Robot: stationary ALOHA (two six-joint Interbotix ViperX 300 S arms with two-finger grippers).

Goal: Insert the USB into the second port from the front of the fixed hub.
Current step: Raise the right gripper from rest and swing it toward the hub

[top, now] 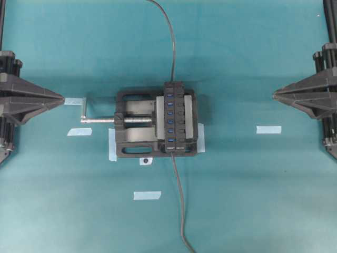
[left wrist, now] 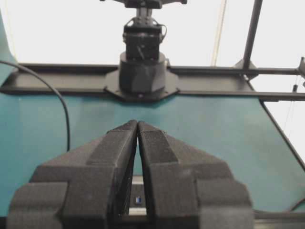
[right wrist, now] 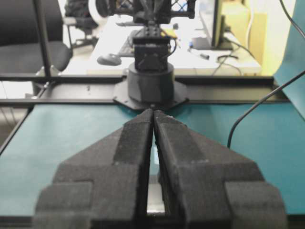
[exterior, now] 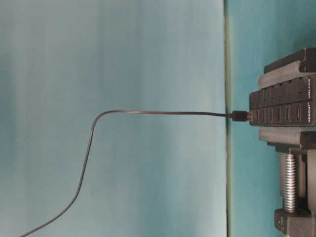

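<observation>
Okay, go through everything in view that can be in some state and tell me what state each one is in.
Left tool: shut, empty.
Right tool: shut, empty.
Fixed hub: clamped in the vise, no plug in its row of blue sockets.
Vise: closed on the hub.
USB: plug at one end of the hub, held by neither tool.
Grey cable: attached to the hub's other end, lying slack.

Teal table [top: 253, 200] surface bearing pale blue tape strips [top: 147, 195]. A black frame rail [right wrist: 71, 93] bounds its far edge. Beyond, a black office chair [right wrist: 28, 43] at left, a white desk [right wrist: 114, 47] with computer mouse [right wrist: 109, 59], brightly lit.
</observation>
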